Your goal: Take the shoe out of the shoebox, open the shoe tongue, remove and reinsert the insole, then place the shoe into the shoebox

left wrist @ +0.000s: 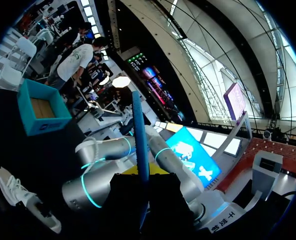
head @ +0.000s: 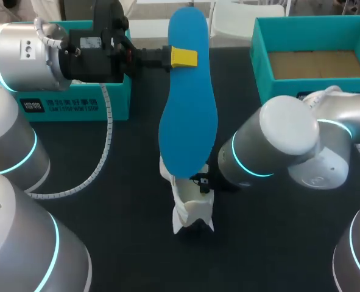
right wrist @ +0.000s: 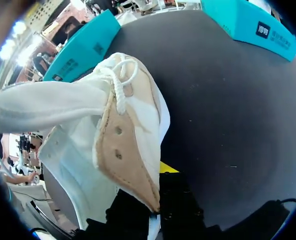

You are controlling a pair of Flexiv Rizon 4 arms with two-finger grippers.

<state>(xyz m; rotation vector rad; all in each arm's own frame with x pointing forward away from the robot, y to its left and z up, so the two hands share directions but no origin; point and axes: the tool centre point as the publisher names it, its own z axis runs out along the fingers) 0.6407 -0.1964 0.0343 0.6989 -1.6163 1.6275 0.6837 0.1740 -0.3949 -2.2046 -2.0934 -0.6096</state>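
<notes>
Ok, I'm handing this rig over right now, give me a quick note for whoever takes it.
Left gripper: fingers shut on the blue insole, held up over the white shoe.
Right gripper: fingers shut on the white shoe's upper, near the table's middle.
The open shoebox at far right holds no shoe; a second teal box sits at far left.
Done: shoe out of the box, insole out.
Left: slide the insole back in, then put the shoe into the shoebox.

shoe [head: 192,210]: white (laced) | insole [head: 189,103]: blue, raised above shoe | shoebox [head: 277,89]: teal, open
</notes>
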